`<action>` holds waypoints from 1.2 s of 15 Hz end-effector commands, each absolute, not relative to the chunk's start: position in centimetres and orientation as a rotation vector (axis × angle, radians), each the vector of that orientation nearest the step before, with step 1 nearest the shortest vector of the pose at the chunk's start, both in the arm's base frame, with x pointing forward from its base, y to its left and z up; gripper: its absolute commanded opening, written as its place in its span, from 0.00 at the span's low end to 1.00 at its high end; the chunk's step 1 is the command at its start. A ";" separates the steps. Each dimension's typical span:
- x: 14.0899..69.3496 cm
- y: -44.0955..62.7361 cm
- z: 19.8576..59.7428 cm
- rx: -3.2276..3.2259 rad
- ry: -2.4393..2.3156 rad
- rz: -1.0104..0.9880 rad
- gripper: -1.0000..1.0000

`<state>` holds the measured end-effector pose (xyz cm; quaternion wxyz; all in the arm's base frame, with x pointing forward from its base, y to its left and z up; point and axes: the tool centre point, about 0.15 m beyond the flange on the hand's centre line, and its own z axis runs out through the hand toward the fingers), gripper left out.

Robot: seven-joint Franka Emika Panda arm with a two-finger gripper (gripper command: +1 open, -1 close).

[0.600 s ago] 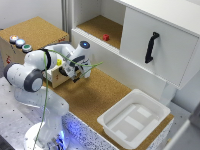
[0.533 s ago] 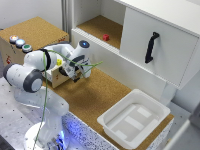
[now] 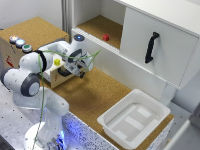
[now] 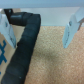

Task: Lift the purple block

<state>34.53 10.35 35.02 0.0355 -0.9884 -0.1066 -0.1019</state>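
Note:
The purple block shows in neither view. In the exterior view my gripper (image 3: 80, 73) hangs low over the cork floor (image 3: 100, 95), right beside the wooden box (image 3: 30, 35). A small yellow cube (image 3: 57, 62) sits in the open drawer next to the wrist. A red cube (image 3: 106, 37) rests on the open cabinet shelf (image 3: 95, 27). In the wrist view my gripper (image 4: 38, 44) is open. Its two pale fingers (image 4: 70, 30) stand far apart, with cork and the black drawer handle between them. The handle runs along one side.
A white tray (image 3: 150, 107) stands on the cork at the exterior view's right. The white cabinet door with a black handle (image 3: 151, 47) is behind it. Three coloured buttons (image 3: 20, 43) sit on the wooden box. My arm's base (image 3: 42, 110) is at the lower left.

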 end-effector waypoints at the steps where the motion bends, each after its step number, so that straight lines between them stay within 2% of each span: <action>1: 37.3 13.6 38.8 -3.154 -0.479 -0.283 1.00; 5: 35.9 17.4 43.9 -3.155 -0.622 -0.423 1.00; 8: 34.4 20.7 45.5 -3.123 -0.711 -0.472 1.00; 12: 33.4 25.3 43.5 -3.066 -0.808 -0.383 1.00; 18: 33.4 29.7 37.6 -3.037 -0.761 -0.250 1.00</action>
